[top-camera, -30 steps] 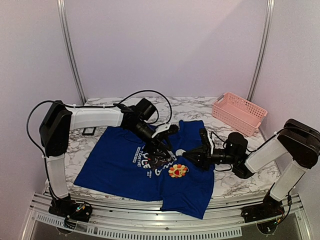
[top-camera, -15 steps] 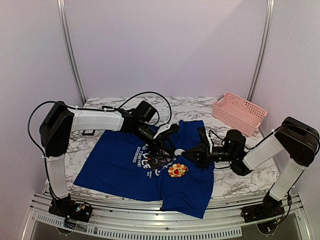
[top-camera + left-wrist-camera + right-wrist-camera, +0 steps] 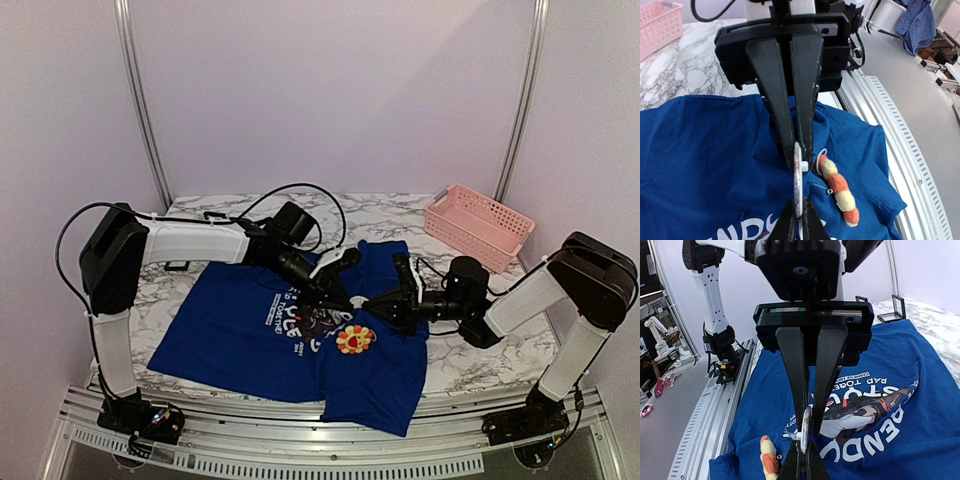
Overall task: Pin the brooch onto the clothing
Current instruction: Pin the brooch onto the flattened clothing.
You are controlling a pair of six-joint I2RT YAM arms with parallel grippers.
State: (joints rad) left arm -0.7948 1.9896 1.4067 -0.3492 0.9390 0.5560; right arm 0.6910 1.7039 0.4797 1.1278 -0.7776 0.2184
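The clothing, a blue T-shirt, lies flat on the marble table. The brooch, a small yellow, orange and red flower, rests on the shirt right of its print; it shows edge-on in both wrist views and no finger touches it. Just above it the two grippers meet tip to tip. A thin pale disc stands on edge between them. My left gripper is shut on one end of it. My right gripper is shut on the other.
A pink basket stands at the back right. A small black box sits left of the shirt. The metal rail runs along the near table edge. Bare marble shows right of the shirt.
My left gripper has moved right and slightly down to meet the right gripper and has closed on the disc. The right gripper has shifted a little left, still shut.
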